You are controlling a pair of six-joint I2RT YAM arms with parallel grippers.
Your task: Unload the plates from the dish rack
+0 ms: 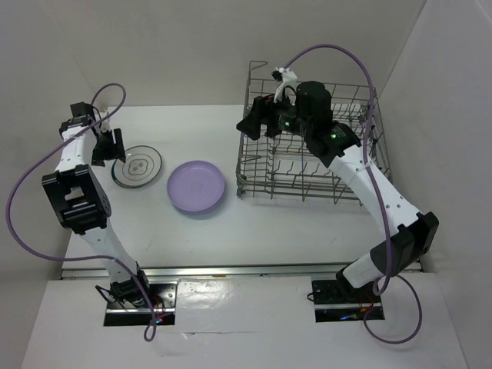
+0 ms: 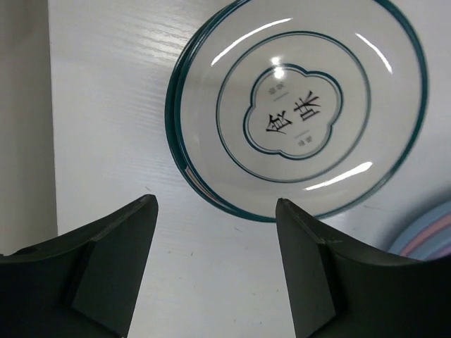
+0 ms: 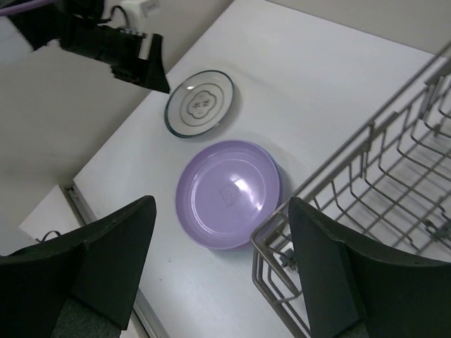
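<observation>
A white plate with a dark-patterned rim (image 1: 137, 166) (image 2: 296, 105) (image 3: 200, 103) lies flat on the table at the left, and a second rim shows under its edge. Right of it lies a lilac plate (image 1: 197, 185) (image 3: 229, 191), with a blue edge showing beneath. My left gripper (image 1: 110, 147) (image 2: 215, 201) hangs open over the left side of the white plate, touching nothing. The grey wire dish rack (image 1: 244, 146) (image 3: 331, 172) stands at the right. My right gripper (image 1: 257, 125) (image 3: 222, 201) hovers open over the rack's left end. No plate shows among the tines.
Pale walls close in the table on the left, back and right. The rack's tall wire handle (image 1: 258, 69) rises at its back left corner. A purple cable (image 1: 338, 52) arcs over the rack. In the left wrist view, blue and pink plate edges (image 2: 430, 232) show at the lower right.
</observation>
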